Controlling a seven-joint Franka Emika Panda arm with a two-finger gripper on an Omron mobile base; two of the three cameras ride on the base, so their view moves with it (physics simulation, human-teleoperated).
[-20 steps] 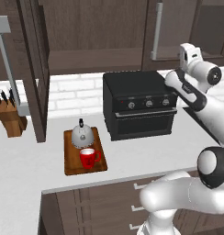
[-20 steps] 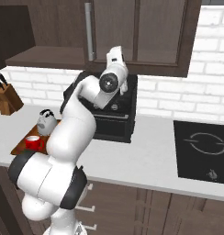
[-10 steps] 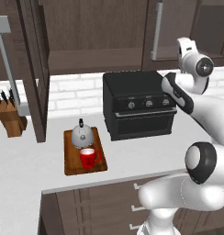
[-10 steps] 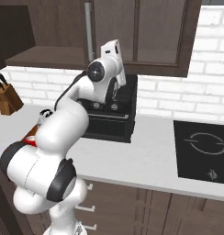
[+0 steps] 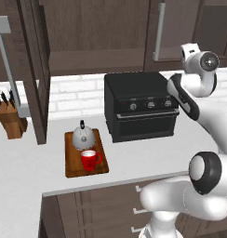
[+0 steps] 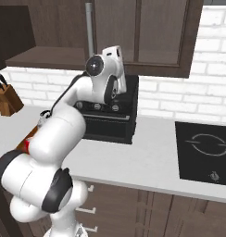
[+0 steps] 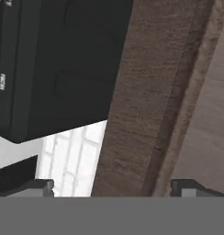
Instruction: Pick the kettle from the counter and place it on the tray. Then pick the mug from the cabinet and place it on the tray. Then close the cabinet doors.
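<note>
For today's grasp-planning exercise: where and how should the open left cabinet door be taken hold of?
Grip its vertical silver bar handle mid-height, from the outer face of the door: the bar stands off the wood, so the pincer closes horizontally across it.

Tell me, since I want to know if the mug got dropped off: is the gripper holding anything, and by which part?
Nothing is held. The gripper fingertips stand apart with only the cabinet door frame beyond; the mug sits on the tray.

Arm's hand (image 6: 112,55) raised at 12 o'clock, before the cabinet doors (image 6: 138,32). Black oven (image 6: 110,115) on the counter (image 6: 147,157). Knife block (image 6: 7,99) at 9 o'clock.
</note>
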